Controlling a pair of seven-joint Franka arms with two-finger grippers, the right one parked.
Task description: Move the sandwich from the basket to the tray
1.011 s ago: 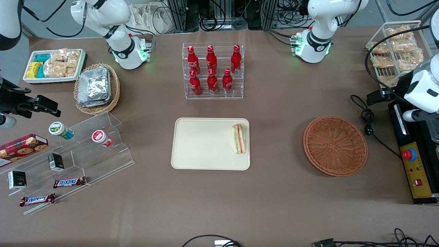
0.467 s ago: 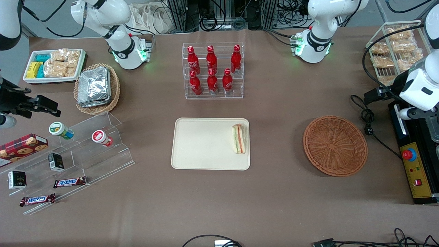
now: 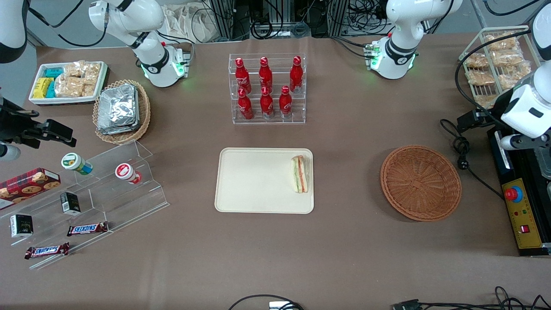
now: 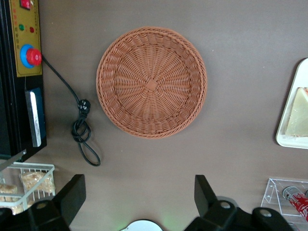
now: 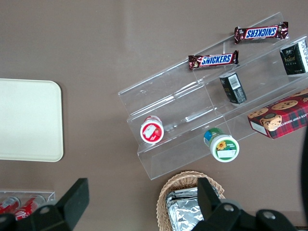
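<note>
**Sandwich lying on the tray, pincer released above the bare basket**

Front view: a brown surface [image 3: 353, 258] is filling the scene, with cables and metal framing running along its edge by the two arm bases. The sandwich [image 3: 300, 174] is lying flat in the tray [image 3: 254, 181], close against the rim nearest the basket [image 3: 420, 183]. The basket is holding nothing. The pincer itself is showing here; the working arm's white wrist [image 3: 523, 110] is hanging at the working arm's end of the surface, over a black control box [image 3: 518, 202]. A clear rack of red bottles [image 3: 267, 88] is standing farther from the camera than the tray.

Left wrist view: the pincer [image 4: 137, 195] is hovering released, its two dark fingers [image 4: 72, 195] standing wide apart with nothing between them. The basket is sitting on the surface well apart from the fingertips, directly ahead of them. A black plug and coiled cable [image 4: 83, 130] are lying just beside the basket, next to the control box with its red button [image 4: 33, 57]. A corner of the tray [image 4: 288, 137] is showing, with pale bread of the sandwich [image 4: 298, 113] on it.

Right wrist view: a clear stepped stand [image 5: 192, 110] is carrying chocolate bars [image 5: 213, 59] and small cups, and one bare end of the tray [image 5: 29, 120] is lying nearby.
</note>
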